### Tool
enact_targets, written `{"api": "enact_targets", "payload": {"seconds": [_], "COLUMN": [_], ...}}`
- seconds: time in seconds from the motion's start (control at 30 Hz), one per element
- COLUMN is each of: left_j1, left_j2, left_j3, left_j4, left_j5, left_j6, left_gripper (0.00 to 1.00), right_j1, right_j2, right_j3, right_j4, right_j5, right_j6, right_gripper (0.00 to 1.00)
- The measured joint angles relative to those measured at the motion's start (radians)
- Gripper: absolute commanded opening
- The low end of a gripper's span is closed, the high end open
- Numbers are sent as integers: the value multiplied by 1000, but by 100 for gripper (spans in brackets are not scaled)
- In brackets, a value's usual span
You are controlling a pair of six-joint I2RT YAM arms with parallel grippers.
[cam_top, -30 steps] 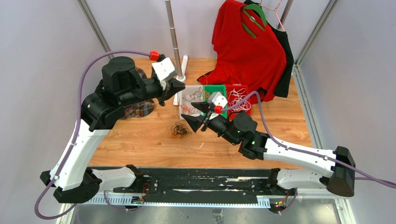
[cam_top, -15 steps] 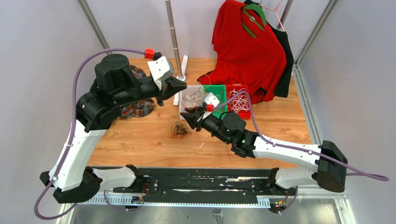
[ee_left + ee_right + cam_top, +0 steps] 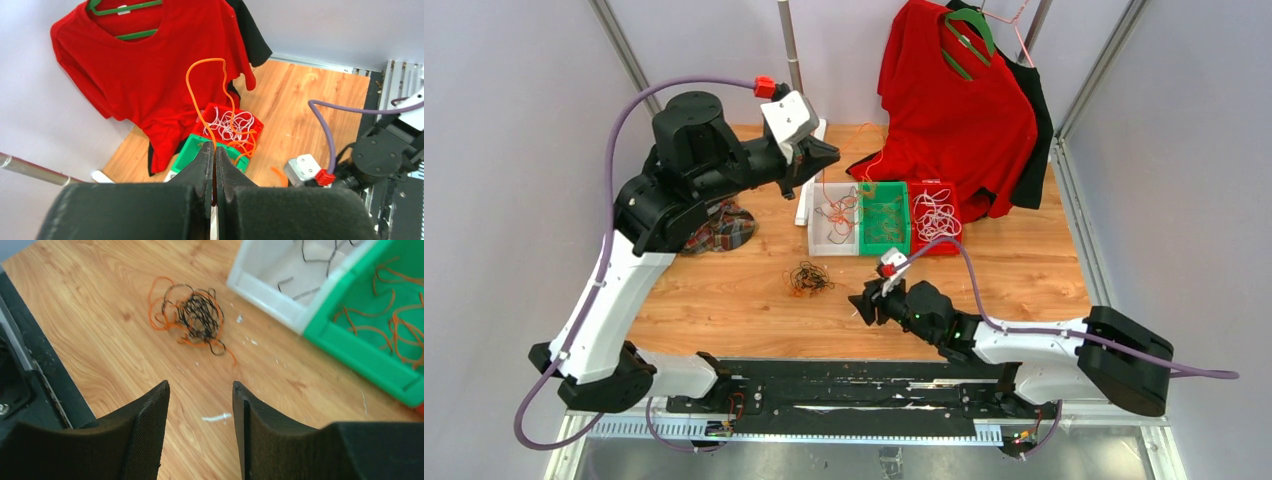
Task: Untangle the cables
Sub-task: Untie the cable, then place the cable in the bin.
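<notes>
Sorting is well along but unfinished on the table (image 3: pixel 1034 275). We see three bins side by side at its far middle, each already holding loose strands. The red bin (image 3: pixel 934 187) on the right has white cables (image 3: pixel 231 122), and the green bin (image 3: pixel 360 352) in the middle has orange cables (image 3: pixel 400 320). The white bin (image 3: pixel 270 297) on the left has dark cables (image 3: pixel 310 260), with a few orange strands among them in the overhead view.

The left gripper (image 3: pixel 214 150) is raised just left of the bins, and its jaws are pressed tight on a single orange cable (image 3: pixel 197 105). That cable rises from between the fingers in a tall loop and drops toward the green and red bins. We cannot tell which of the two its lower end lies in. We judge this strand to be freed and on its way to being filed with the other orange ones.

What is left sits nearer to us. A tangle (image 3: pixel 192 312) of black and orange cable lies knotted on the bare wood, near and a little left of the white bin and touching nothing else.

The right gripper (image 3: pixel 200 390) hangs low over the near part of the table, right of the tangle and well apart from it. Its jaws stand parted with nothing between them.

By our reading, that knot is the main job outstanding. Its black and orange strands have yet to be pulled apart and dropped into their bins.
</notes>
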Motion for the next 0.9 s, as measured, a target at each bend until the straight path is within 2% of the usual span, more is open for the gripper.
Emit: {"api": "enact_targets", "payload": {"seconds": [0.17, 0.37, 0.57, 0.9], "left_j1": [0, 0, 0, 0], "left_j2": [55, 106, 198, 449], "left_j3": [6, -76, -158, -179], "left_j4": [40, 130, 222, 353], "left_j5": [-10, -29, -67, -179], "left_j6": [0, 0, 8, 59], "left_gripper": [0, 0, 0, 0], "right_j1": [0, -27, -66, -136], "right_j2": [-122, -338, -468, -523], "right_j3": [-84, -74, -44, -20], "right_j4": [-42, -148, -303, -426], "right_j5": [92, 339, 571, 707], "right_j6": [28, 29, 26, 8], "right_gripper": [57, 55, 52, 50]}}
